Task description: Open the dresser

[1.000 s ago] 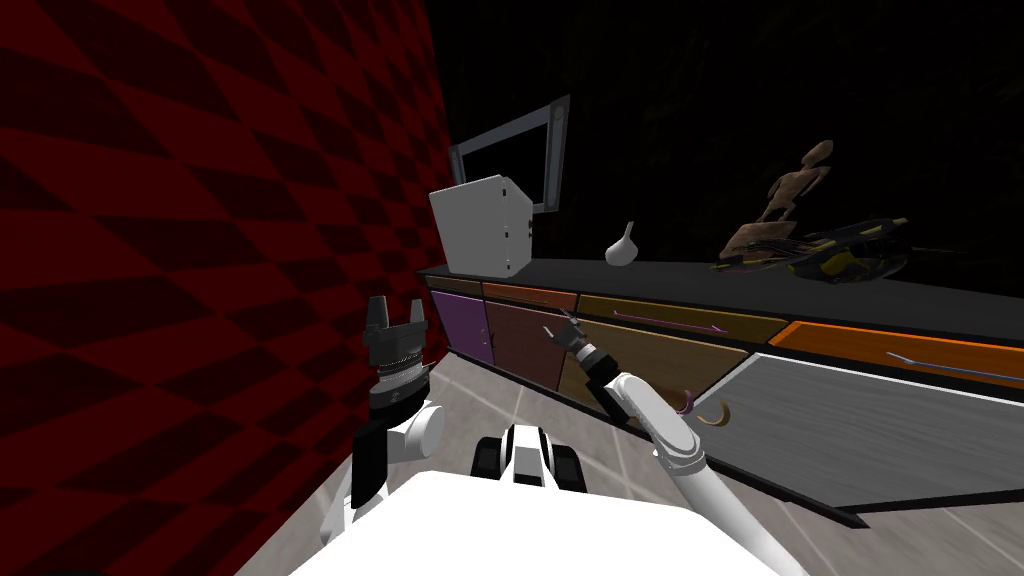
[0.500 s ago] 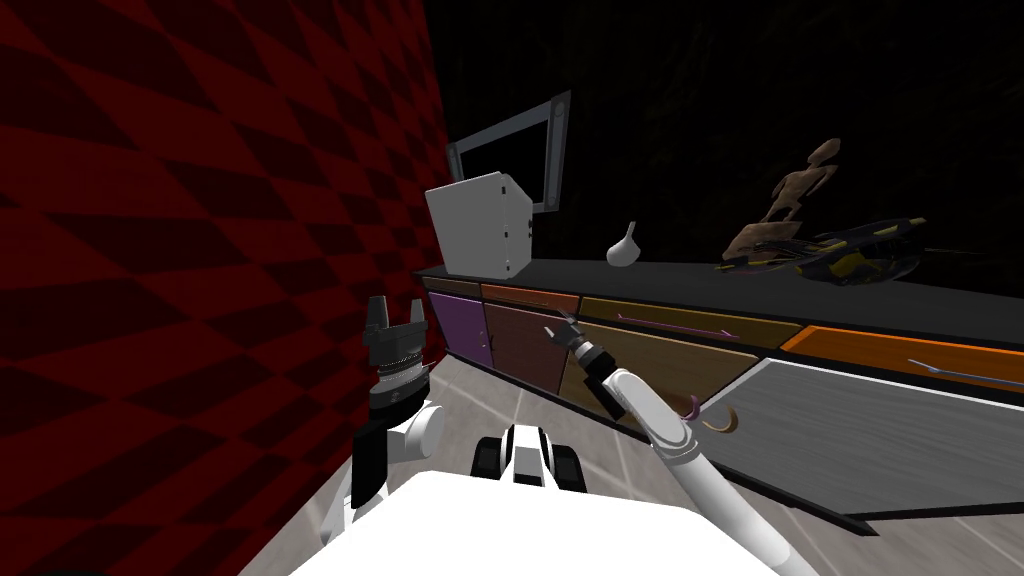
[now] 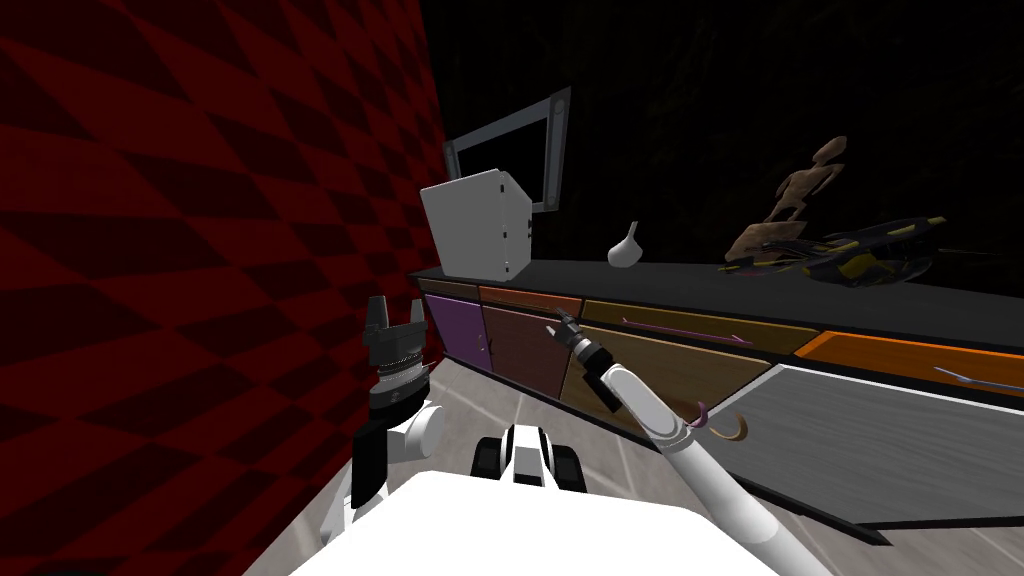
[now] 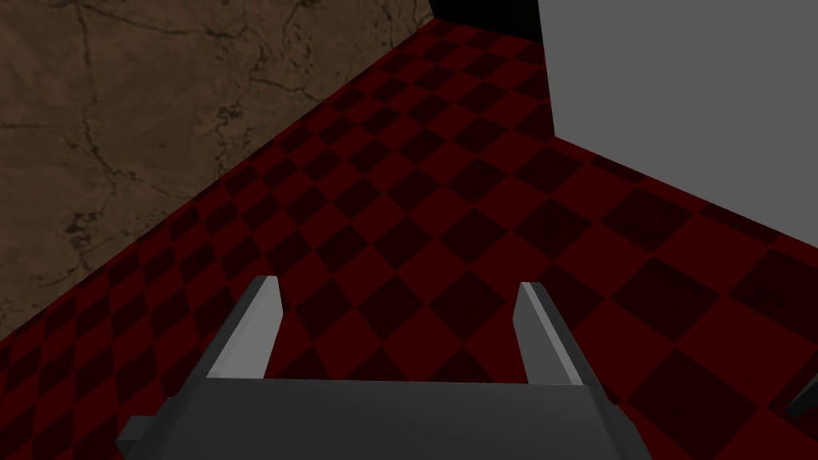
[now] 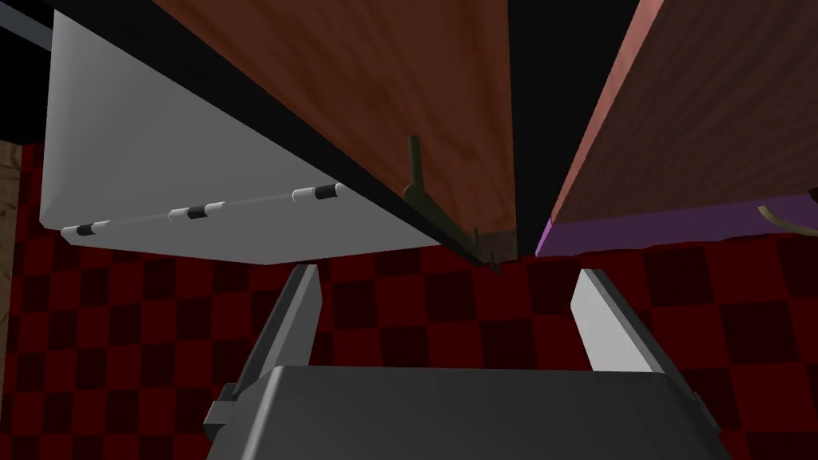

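While right gripper (image 3: 561, 326) faces it, dresser (image 3: 520, 350) runs rightward.

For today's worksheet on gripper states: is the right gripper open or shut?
Open: the right gripper has its fingers wide apart, holding nothing.

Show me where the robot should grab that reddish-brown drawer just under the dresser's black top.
The thin dark bar handle on the reddish-brown drawer front. It stands off the flat panel on a short post and runs along it, so I'd come in from the front, the open right jaws one above and one below the bar, and close across its thin width.
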`<state>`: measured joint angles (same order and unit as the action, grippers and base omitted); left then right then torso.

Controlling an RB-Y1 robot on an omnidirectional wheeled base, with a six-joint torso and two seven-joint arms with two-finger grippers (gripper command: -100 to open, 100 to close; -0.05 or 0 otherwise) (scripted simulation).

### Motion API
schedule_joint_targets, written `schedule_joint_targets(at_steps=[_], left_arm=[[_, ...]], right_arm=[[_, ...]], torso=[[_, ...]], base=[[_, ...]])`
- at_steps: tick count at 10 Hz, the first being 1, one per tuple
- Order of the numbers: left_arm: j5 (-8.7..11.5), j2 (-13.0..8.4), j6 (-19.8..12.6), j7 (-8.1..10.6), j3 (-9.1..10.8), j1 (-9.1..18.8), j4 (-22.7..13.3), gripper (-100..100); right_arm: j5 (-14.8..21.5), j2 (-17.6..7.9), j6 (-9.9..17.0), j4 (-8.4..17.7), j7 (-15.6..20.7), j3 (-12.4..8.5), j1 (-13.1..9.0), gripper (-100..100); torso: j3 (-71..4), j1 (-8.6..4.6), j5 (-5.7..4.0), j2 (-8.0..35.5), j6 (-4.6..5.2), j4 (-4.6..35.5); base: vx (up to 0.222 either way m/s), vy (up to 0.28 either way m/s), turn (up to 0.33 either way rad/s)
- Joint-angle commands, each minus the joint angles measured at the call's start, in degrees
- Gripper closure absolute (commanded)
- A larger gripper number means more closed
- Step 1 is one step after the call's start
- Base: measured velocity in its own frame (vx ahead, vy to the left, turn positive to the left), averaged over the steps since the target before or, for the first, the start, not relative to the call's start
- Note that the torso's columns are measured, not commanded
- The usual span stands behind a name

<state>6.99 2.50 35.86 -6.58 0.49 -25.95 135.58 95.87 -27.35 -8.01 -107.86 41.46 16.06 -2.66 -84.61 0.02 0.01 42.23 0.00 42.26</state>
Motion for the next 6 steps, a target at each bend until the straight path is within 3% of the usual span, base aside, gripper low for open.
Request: schedule_joint_targets(at_steps=[1,5,6], left_arm=[[0.0,0.0,0.0,0.0,0.0,0.0,0.0,0],[0.0,0.0,0.0,0.0,0.0,0.0,0.0,0],[0.0,0.0,0.0,0.0,0.0,0.0,0.0,0]], right_arm=[[2.4,-0.9,0.3,0.9,2.5,0.4,-1.0,-100],[5.9,-2.2,0.8,1.7,4.1,1.1,-2.2,-100],[5.2,-1.9,0.7,1.5,3.8,0.9,-1.9,-100]], torso=[[0.1,-0.03,-0.01,0.1,0.0,0.0],[0.0,-0.02,-0.01,0.0,0.0,0.0],[0.0,0.0,0.0,0.0,0.0,0.0]], base=[[0.035,0.009,-0.012],[0.029,0.006,-0.011],[0.016,0.004,-0.001]])
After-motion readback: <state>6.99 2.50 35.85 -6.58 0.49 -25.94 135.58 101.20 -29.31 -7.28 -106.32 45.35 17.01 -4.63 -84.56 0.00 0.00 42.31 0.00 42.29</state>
